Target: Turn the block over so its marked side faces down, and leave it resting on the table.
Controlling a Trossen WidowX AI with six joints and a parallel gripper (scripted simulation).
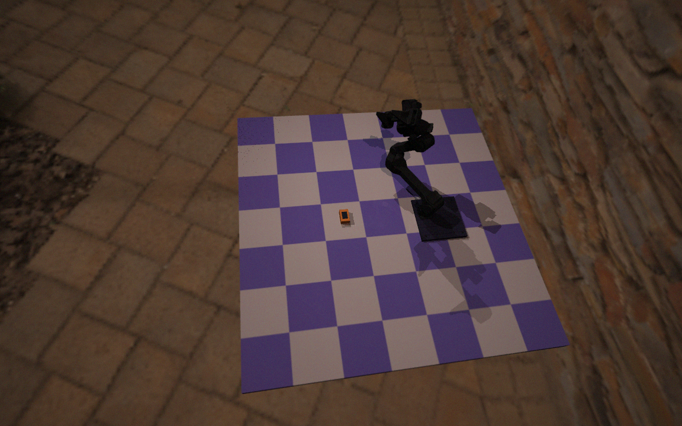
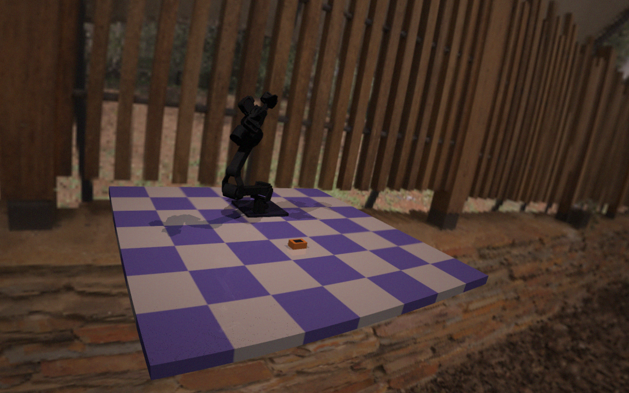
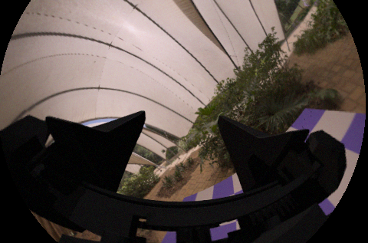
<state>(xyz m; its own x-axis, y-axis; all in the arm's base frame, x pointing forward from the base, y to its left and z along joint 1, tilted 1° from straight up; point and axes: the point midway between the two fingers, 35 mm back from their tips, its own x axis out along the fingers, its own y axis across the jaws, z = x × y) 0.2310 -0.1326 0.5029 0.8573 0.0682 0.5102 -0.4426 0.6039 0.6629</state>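
A small orange block (image 1: 341, 221) (image 2: 297, 246) rests on a light square of the checkered table (image 1: 264, 302) (image 2: 238, 290). A dark rectangular mark (image 1: 344, 215) (image 2: 298, 240) shows on its top face, so the marked side faces up. My gripper (image 3: 182, 117) (image 2: 257, 101) is open, with nothing between its fingers. It is raised high above the table, well away from the block, and tilted upward, so the wrist view looks toward the canopy and plants. The block is not in the wrist view.
The arm's dark base plate (image 1: 441, 230) (image 2: 277, 212) sits on the table, a little over one square from the block. The arm (image 1: 412, 182) (image 2: 239, 161) rises from it. Shadows of the arm fall across the squares. A wooden fence stands beyond the table in the exterior view.
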